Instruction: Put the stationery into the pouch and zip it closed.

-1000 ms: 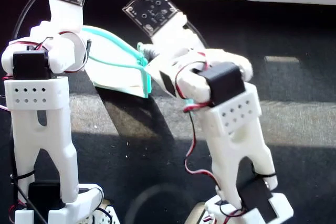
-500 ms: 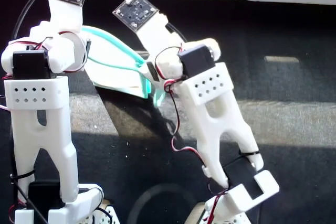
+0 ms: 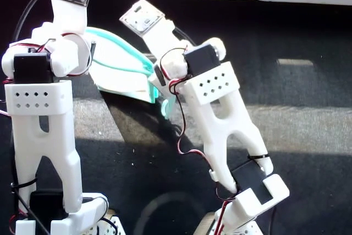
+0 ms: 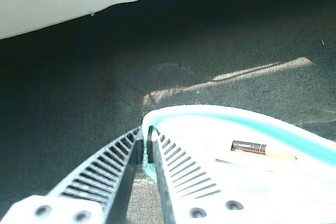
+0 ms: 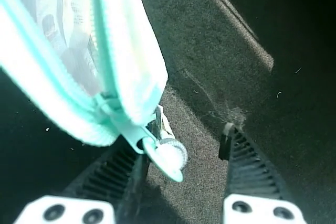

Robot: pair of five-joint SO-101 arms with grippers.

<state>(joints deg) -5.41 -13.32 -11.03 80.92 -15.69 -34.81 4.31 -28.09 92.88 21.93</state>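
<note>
The pouch (image 3: 118, 70) hangs in the air between the two arms, with the left gripper (image 4: 145, 140) pinched tight on the corner of its rim, right at one end of the teal zip.

The bit that matters is at the other end. The right gripper (image 5: 186, 137) is spread wide just below the pouch's far corner, and the zip pull (image 5: 165, 157) dangles down into that gap. It rests against one finger, with the other finger well apart from it, so it's not centred. The slider (image 5: 113, 106) sits just above the pull, and the two zip tracks split apart beyond it, so the mouth looks open. The zip's long axis runs from the right gripper back toward the left one.

Something pen-like (image 4: 262, 149) lies inside the pouch near the rim — probably a pen, hard to be sure through the mesh.

The right arm is clearly the one for the pull; it'd need to close on that tab, not the fabric. Only the dark mat (image 3: 308, 136) lies below, and nothing's in the way.
</note>
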